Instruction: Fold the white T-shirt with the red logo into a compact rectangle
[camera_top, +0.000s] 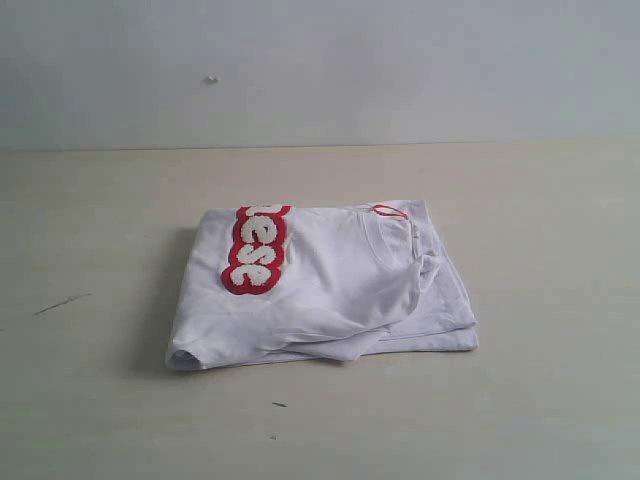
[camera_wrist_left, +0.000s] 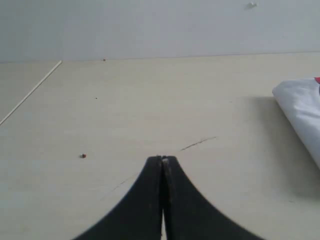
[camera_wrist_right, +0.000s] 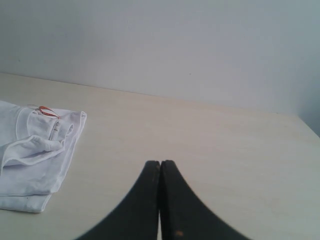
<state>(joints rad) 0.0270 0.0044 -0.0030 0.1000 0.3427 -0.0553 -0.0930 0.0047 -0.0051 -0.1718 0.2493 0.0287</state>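
The white T-shirt (camera_top: 320, 285) is seen lying at the middle of the bench (camera_top: 540, 400), gathered into a rough rectangle whose long axis runs left to right. The red logo (camera_top: 256, 250) is turned up on its far left part, and the orange neck tag (camera_top: 390, 211) shows at the far right corner. The left edge is rolled over smoothly. On the right and near sides the layers are stepped, and a loose bunch of cloth is slumped over them. The fold is therefore judged nearly done but not yet tidy.

The shirt lies between the two arms, and neither is touching it. From the left gripper (camera_wrist_left: 163, 160) it lies off to the right, with only one corner caught in the left wrist view. From the right gripper (camera_wrist_right: 160, 162) it lies off to the left, with the collar end and stepped edges facing it. Both grippers are pressed together on nothing, above bare bench. Which is nearer cannot be settled, but the untidy side is judged to fall to the right arm
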